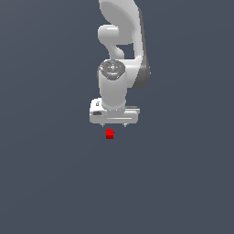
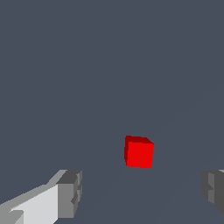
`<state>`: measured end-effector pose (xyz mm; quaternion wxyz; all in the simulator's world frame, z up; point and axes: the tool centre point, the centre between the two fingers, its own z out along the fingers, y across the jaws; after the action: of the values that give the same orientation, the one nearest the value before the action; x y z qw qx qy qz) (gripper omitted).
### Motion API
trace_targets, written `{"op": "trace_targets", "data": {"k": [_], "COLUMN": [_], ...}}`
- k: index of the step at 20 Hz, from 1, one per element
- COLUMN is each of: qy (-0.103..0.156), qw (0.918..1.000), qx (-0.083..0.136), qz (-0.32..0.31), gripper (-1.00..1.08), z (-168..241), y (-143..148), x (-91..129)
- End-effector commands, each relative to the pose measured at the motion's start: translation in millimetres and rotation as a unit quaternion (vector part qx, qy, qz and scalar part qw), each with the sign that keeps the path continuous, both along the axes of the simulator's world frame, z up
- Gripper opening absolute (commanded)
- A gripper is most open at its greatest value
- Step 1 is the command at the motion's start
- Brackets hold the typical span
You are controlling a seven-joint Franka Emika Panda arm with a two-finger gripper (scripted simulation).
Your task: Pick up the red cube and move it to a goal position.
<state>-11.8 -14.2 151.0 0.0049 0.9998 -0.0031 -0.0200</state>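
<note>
The red cube point(image 1: 109, 134) rests on the flat grey surface, just in front of the white arm's hand in the exterior view. My gripper point(image 1: 114, 124) hangs above it, fingers pointing down, with only the two fingertips showing under the hand. In the wrist view the red cube point(image 2: 139, 152) lies on the ground between and beyond the two grey fingertips point(image 2: 70, 194), which stand wide apart. The gripper is open and holds nothing. The cube is apart from both fingers.
The plain dark grey floor point(image 1: 55, 183) fills the view around the cube. The white arm point(image 1: 119, 41) rises behind the gripper toward the top of the exterior view. No goal marker shows.
</note>
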Motion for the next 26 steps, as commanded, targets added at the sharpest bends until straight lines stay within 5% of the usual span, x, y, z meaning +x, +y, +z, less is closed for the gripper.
{"op": "trace_targets", "data": {"k": [1, 11, 26], "qy": [0.0, -0.004, -0.018], "qw": [1.0, 1.0, 0.999], "qx": [0.0, 0.0, 0.003], "qz": [0.0, -0.008, -0.04], "gripper": [1.0, 1.0, 1.0], "z": [0, -23, -116], "y": [0, -5, -24], "x": [0, -6, -26]}}
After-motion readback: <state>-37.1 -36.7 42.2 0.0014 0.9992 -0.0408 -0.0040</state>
